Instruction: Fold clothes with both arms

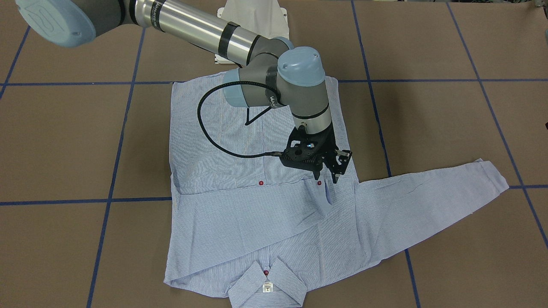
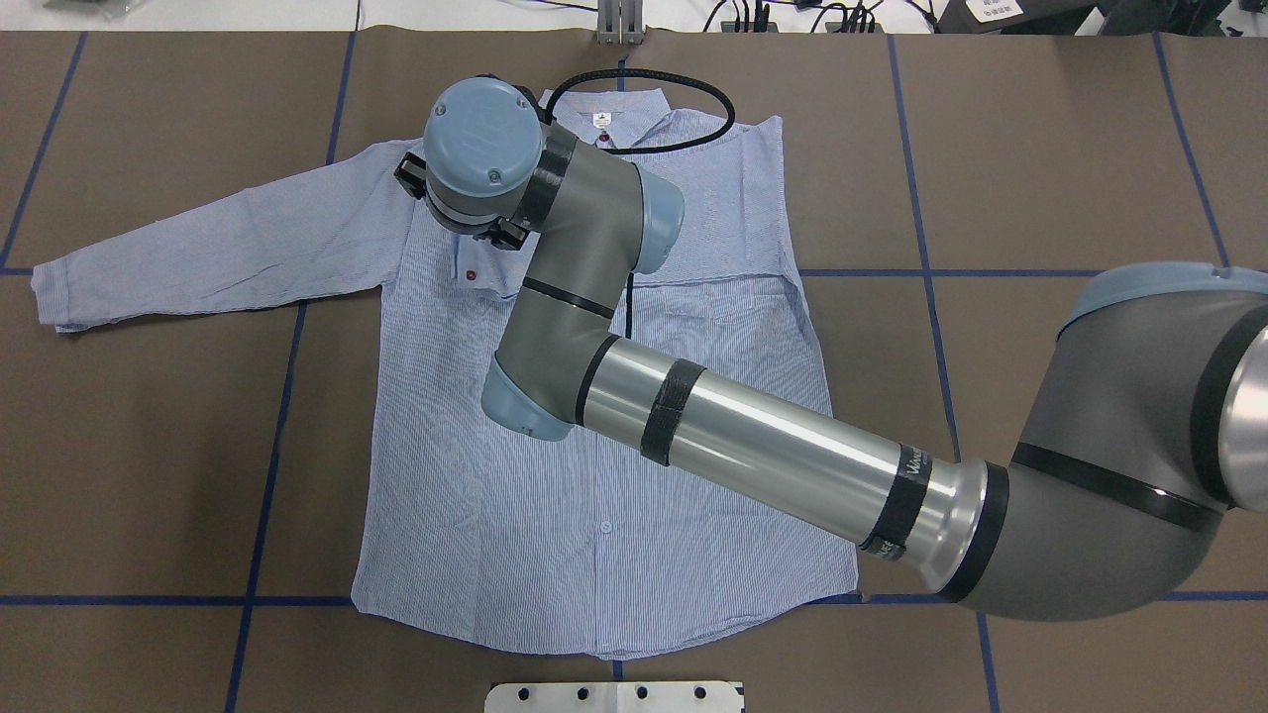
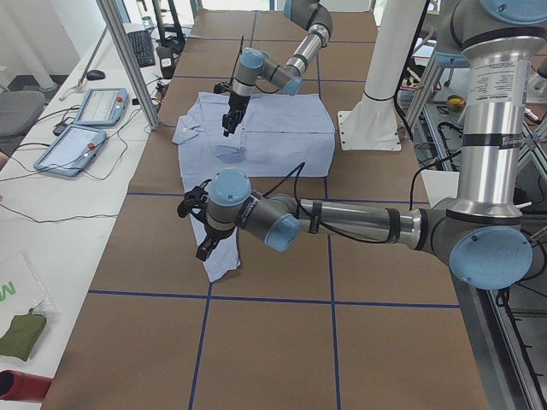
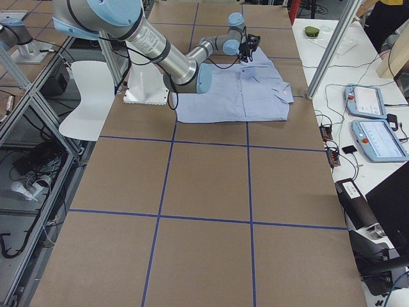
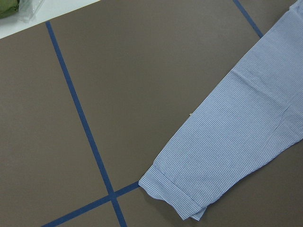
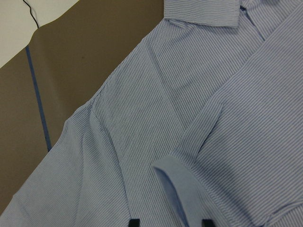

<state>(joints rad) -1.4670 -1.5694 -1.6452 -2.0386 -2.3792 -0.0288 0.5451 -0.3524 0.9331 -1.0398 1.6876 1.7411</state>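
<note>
The light blue striped shirt [image 1: 205,231] lies flat on the brown table, buttons up, collar [image 1: 267,286] on the side far from the robot. One sleeve is folded across the chest, and its cuff [image 6: 175,175] stands up slightly. My right gripper [image 1: 327,179] hangs open just above that cuff, with both fingertips [image 6: 134,222] bare. The other sleeve [image 2: 198,248] stretches out flat to the robot's left. My left gripper [image 3: 203,248] hovers high over that sleeve's cuff [image 5: 173,198]; I cannot tell whether it is open or shut.
Blue tape lines [image 1: 120,141] grid the tabletop. The white pedestal base [image 2: 614,696] stands at the robot's edge. Beside the table, past the collar, is a bench with two tablets [image 4: 374,121] and cables, fenced by aluminium posts [image 3: 128,68].
</note>
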